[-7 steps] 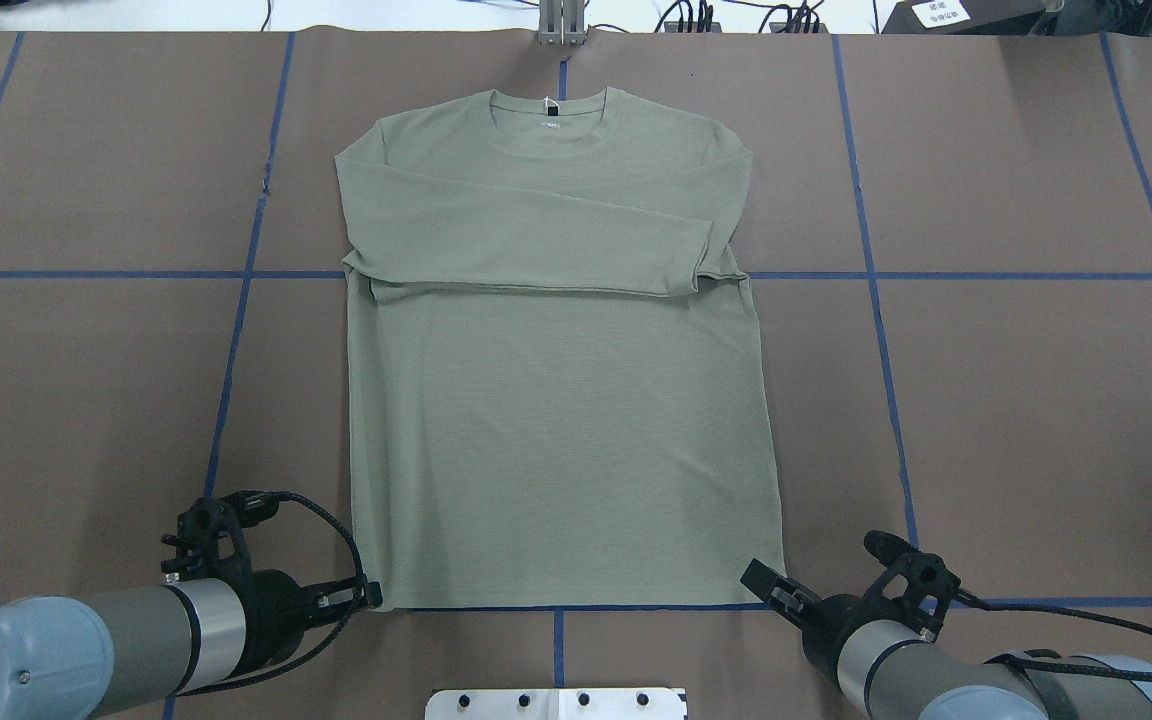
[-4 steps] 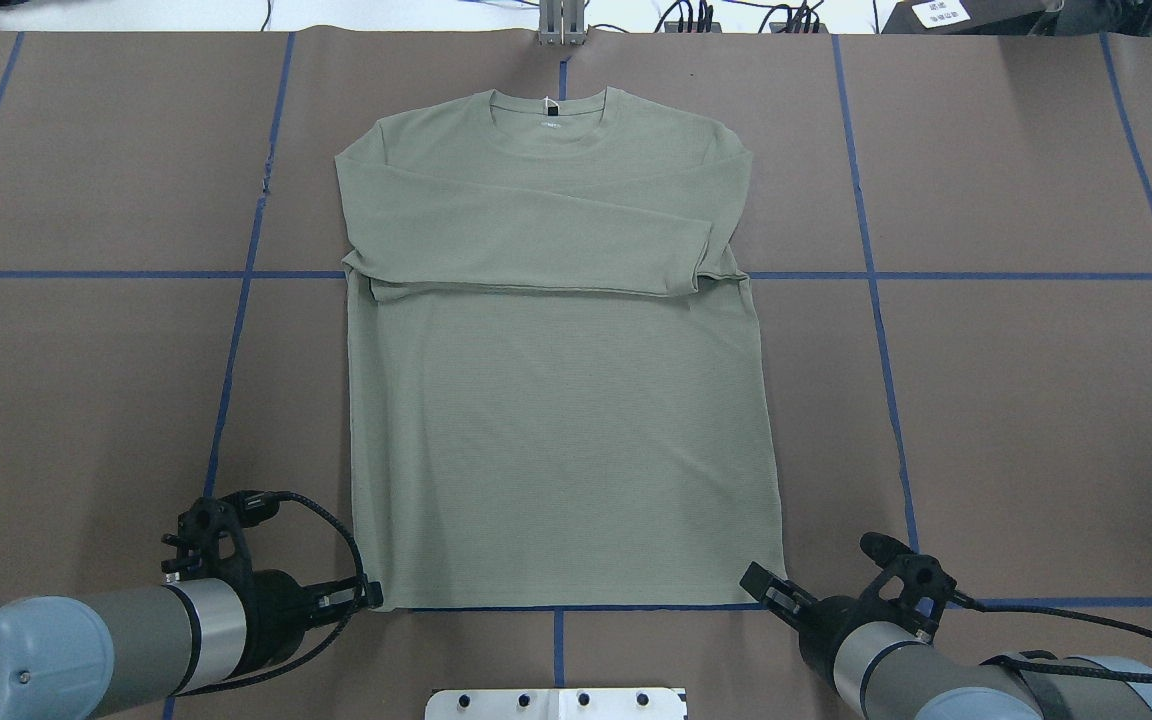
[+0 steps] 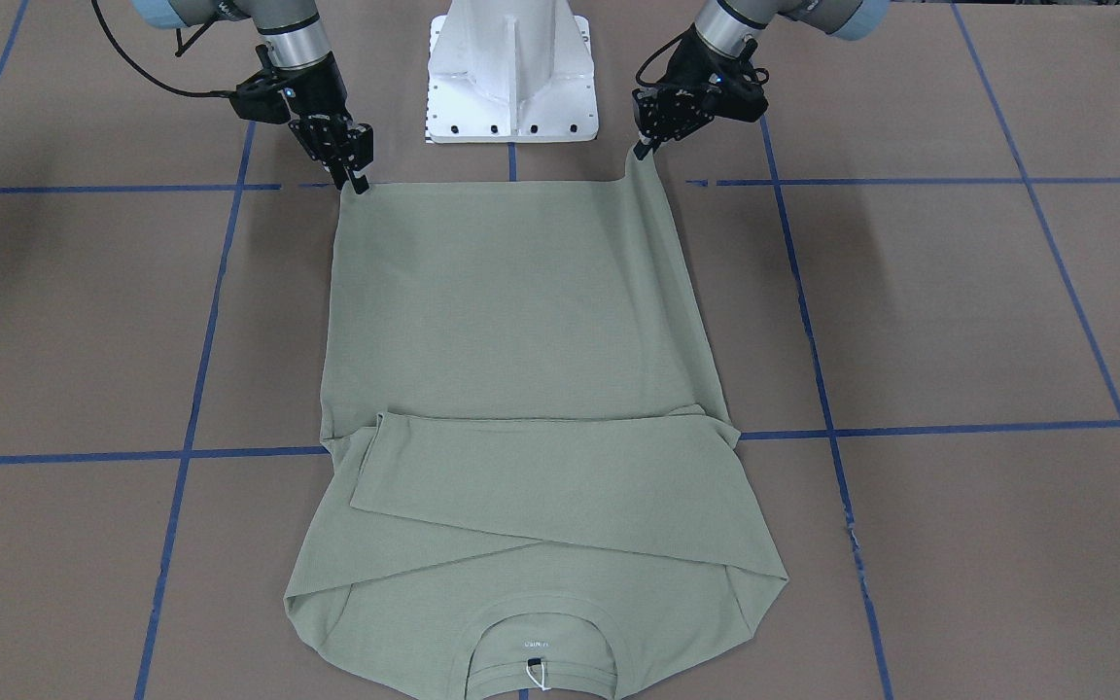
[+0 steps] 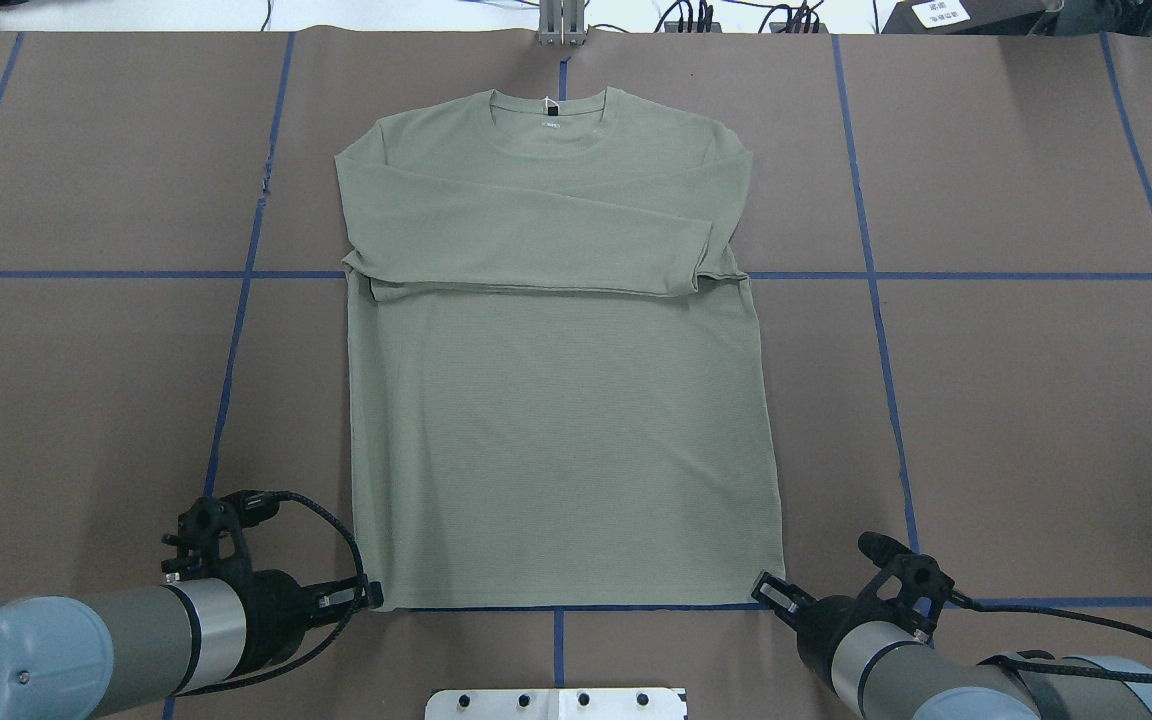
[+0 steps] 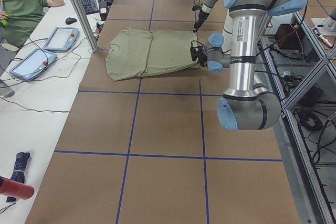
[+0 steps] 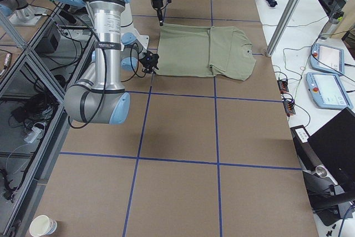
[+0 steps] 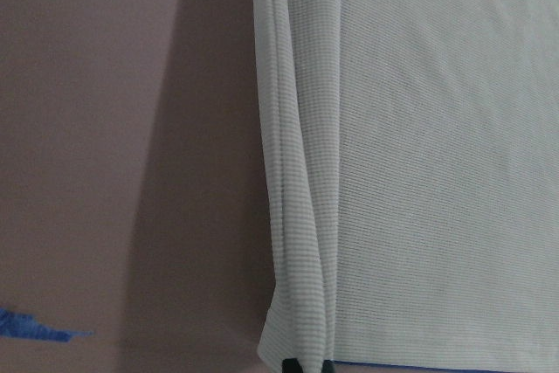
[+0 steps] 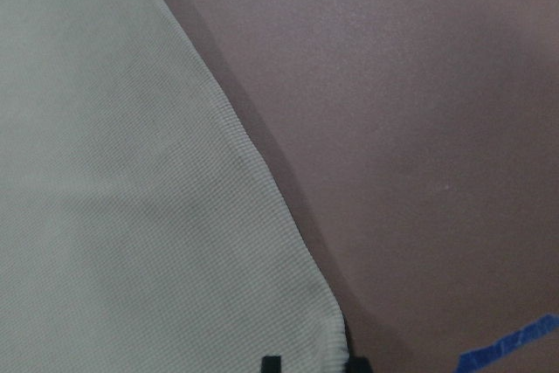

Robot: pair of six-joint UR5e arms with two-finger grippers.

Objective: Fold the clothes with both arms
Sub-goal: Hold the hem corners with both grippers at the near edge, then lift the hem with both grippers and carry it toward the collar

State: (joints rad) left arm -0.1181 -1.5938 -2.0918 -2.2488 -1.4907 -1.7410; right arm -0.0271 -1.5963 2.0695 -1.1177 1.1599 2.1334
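One sage-green shirt (image 4: pixel 556 400), two end effectors at its hem corners, left end effector (image 3: pixel 640 148) clenched on one, right end effector (image 3: pixel 358 183) released astride the other, wide surface (image 4: pixel 1036 400) toward both side edges

Brown table (image 4: pixel 1036 400) — shirt (image 4: pixel 556 430) flat on it.

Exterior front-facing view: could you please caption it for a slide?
Left gripper holds one hem corner of a sage-green long-sleeved shirt raised; right gripper at the other; sleeves folded in.
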